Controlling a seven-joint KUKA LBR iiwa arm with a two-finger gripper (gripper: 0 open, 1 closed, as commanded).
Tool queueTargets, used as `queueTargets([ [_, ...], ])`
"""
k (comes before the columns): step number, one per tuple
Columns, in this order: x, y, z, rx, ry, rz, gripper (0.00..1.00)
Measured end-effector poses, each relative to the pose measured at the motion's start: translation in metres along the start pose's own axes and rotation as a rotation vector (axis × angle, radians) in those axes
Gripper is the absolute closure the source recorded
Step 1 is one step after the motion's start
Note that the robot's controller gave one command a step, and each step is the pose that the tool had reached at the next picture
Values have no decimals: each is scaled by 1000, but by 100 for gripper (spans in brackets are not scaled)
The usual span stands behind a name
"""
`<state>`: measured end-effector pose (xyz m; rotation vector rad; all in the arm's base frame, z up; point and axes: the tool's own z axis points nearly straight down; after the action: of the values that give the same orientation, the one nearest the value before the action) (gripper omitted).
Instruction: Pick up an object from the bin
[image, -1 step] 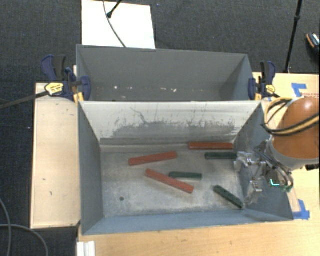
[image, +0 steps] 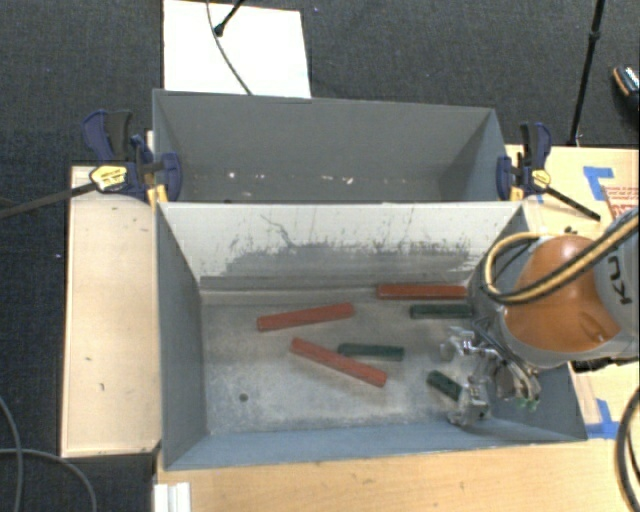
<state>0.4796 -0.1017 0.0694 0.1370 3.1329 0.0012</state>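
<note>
My gripper (image: 472, 388) is down in the bin's front right corner, close to the floor. Just to its left lies a short dark green block (image: 441, 382), touching or nearly touching the gripper. Another dark green stick (image: 438, 312) lies behind the gripper, near the right wall. Along the foot of the back wall rests a red stick (image: 420, 292).
Toward the middle of the bin lie two more red sticks (image: 305, 317) (image: 338, 362) and a dark green stick (image: 371, 351). The arm with its orange cover and cables hangs over the bin's right side.
</note>
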Motion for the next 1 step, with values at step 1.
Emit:
queueTargets([
  [1, 1, -1, -1, 1, 1, -6, 100],
])
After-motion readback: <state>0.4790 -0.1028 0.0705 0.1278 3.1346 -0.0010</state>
